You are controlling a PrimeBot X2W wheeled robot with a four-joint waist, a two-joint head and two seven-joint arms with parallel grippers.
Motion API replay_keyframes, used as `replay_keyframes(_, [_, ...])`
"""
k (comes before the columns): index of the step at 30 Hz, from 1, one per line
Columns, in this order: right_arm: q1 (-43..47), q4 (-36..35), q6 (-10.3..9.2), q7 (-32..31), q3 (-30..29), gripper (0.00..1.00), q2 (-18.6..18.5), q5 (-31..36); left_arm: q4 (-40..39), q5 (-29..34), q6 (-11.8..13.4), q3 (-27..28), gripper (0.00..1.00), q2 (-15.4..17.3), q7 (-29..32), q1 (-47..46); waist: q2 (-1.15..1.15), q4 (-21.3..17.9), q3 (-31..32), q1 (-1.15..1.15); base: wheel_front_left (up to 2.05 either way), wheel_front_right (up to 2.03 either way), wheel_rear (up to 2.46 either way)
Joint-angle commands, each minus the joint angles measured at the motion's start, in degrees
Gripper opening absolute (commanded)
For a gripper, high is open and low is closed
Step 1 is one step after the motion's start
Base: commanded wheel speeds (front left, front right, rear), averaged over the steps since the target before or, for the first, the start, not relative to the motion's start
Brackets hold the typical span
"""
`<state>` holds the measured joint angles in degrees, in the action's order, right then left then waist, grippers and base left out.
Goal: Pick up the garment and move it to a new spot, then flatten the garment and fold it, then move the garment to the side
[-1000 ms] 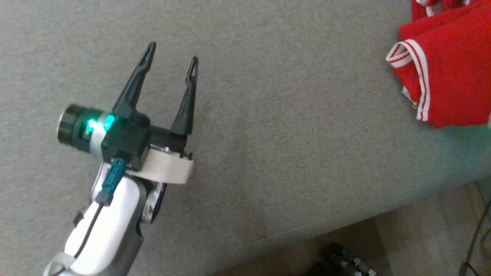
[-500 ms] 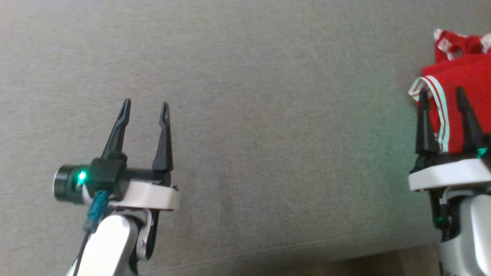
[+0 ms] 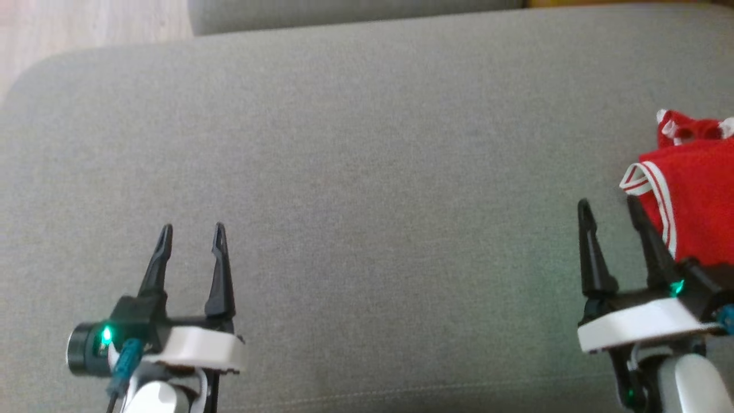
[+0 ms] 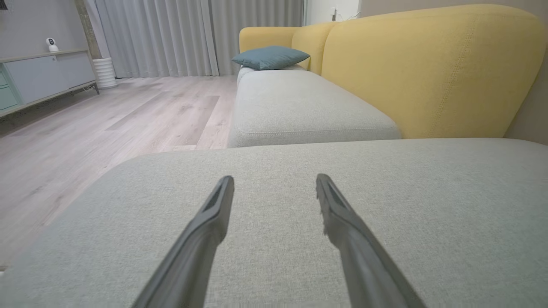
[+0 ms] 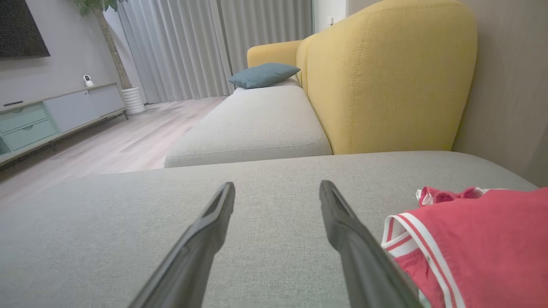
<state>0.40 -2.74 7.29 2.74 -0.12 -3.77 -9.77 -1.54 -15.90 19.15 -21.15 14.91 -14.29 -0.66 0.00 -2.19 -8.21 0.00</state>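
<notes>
Red garment (image 3: 697, 206) with white striped trim: one item, lying folded in a compact heap at the right end of the grey cushion (image 3: 367, 172), a crumpled bit of it showing toward the cushion's far side.

Left gripper (image 3: 192, 226): hanging over the cushion's near left part, fingers pointing toward the cushion's far edge. It is standing released, jaws spread with bare fabric showing between them in the left wrist view (image 4: 275, 179); it is grasping nothing.

Right gripper (image 3: 607, 202): hanging over the cushion's near right part, likewise released and carrying nothing. In the right wrist view (image 5: 277, 185) its outer finger is sitting just beside the garment's (image 5: 479, 239) striped hem; whether it is touching the cloth is hard to say from these angles.

Yellow sofa back (image 4: 428, 64): rising beyond the cushion's far right edge.

Blue pillow (image 4: 270, 57): resting on a second grey seat past the cushion's far edge.

Pale wood floor (image 4: 107, 119): running along the cushion's left side.
</notes>
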Motion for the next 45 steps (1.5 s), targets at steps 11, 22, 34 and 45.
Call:
replay_keyframes(11, [4.58, -4.47, 0.2, -2.34, 2.37, 1.0, 0.82, -0.5, -0.81, -1.8, 0.02, 2.69, 1.0, 2.31, -0.29, 3.42, 0.0, 0.15, 6.7, 0.0, 0.0, 0.0, 0.0])
replay_keyframes(22, [6.86, -5.84, 0.2, -3.67, 3.01, 1.0, 0.88, -0.82, -0.41, -2.44, 0.05, 2.28, 1.0, 2.77, -0.1, 5.21, 0.0, 0.28, 8.61, 0.0, 0.0, 0.0, 0.0])
replay_keyframes(34, [7.02, -6.02, 0.2, -3.92, 2.87, 1.0, 0.89, -1.23, 0.34, -2.62, 0.12, 1.71, 1.0, 3.2, 0.36, 5.03, 0.0, 0.29, 8.68, 0.0, 0.0, 0.0, 0.0])
replay_keyframes(45, [8.55, -3.76, 0.0, -3.85, 1.53, 0.0, 1.18, -1.34, 1.92, -2.54, 0.02, -0.53, 0.0, 2.23, 0.58, 6.6, 0.0, 0.42, 8.45, 0.0, 0.0, 0.0, 0.0])
